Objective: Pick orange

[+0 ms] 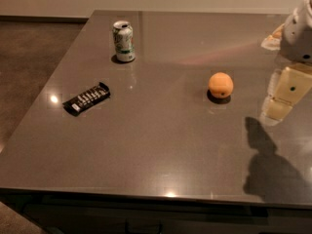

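Our gripper (280, 106) hangs low over the table's (161, 150) edge side, and it is spread fully open. The orange (221, 85) sits near it, toward the table's middle, with only bare tabletop between. The soda can (124, 41) and a flat black object (87, 98) lie well beyond, clear of our path.

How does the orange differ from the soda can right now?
Shape: the orange is a round ball; the soda can is an upright cylinder. Colour: the orange is plain orange; the soda can is white and green. Place: the orange sits right of centre, near the tool at the right edge; the soda can stands at the back left. Both rest on the grey table, apart from the tool.
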